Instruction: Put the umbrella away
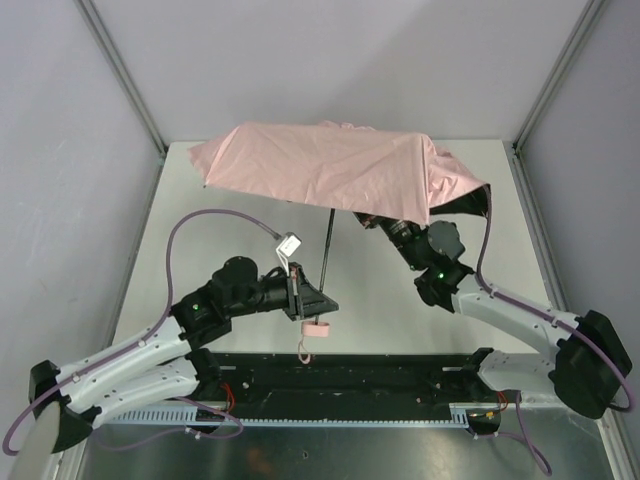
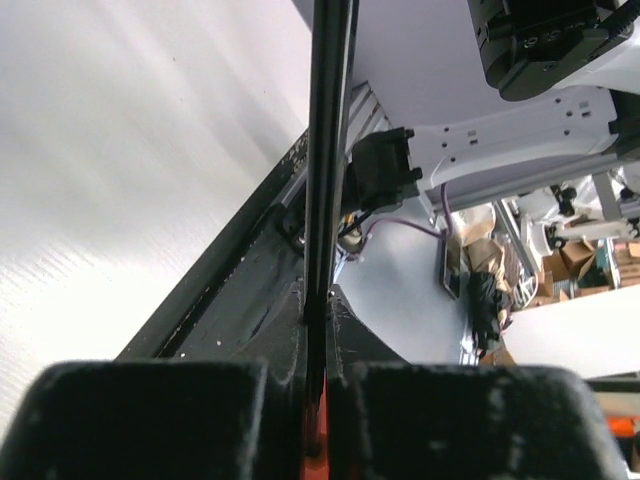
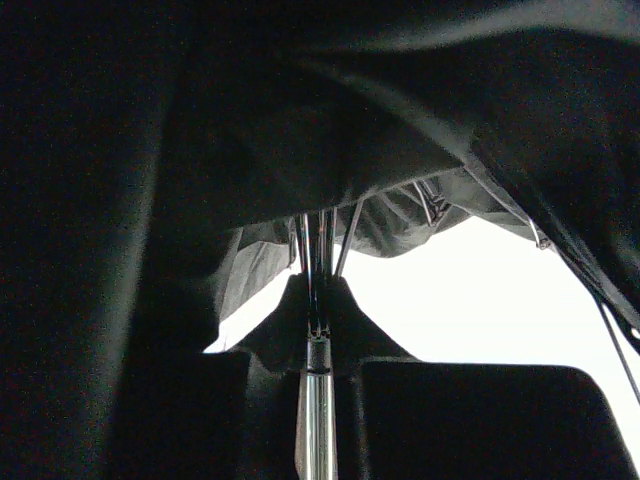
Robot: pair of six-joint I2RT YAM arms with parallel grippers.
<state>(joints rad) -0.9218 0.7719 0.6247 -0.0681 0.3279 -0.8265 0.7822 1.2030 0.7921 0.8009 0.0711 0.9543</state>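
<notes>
The table point(image 1: 390, 300) is white, walled on three sides; the umbrella point(image 1: 320, 170) stands open over its far middle, pink canopy spread wide and sagging at the right edge, lifted off the surface rather than resting on it

Both arms hold it between them; the left arm point(image 1: 150, 345) reaches in from the near left, the right arm point(image 1: 500, 300) goes up under the canopy from the right

The shaft point(image 1: 327, 245) runs from under the canopy down toward the near side, thin and dark; the left gripper point(image 2: 318, 320) is clamped tight on it just above the handle point(image 1: 317, 327), fingers pressed together with only the rod between them; the right gripper point(image 3: 318, 300) is closed round the shaft high up, right where the ribs point(image 3: 425, 205) gather – its wrist view is mostly dark fabric

The strap point(image 1: 302, 348) hangs loose below the handle

Handling, as a judgement – the whole thing looks light, but the cloth is soft and floppy and gives no hold; the ribs are thin and would likely bend or snag; the shaft is stiff yet narrow and smooth, so a grip can slide along it; the sound places to hold are the shaft near the handle and the collar where the ribs meet, which is where the fingers sit now; folding probably means drawing that collar down toward the handle while the low grip stays firm, watching for fabric caught between the fingers
</notes>
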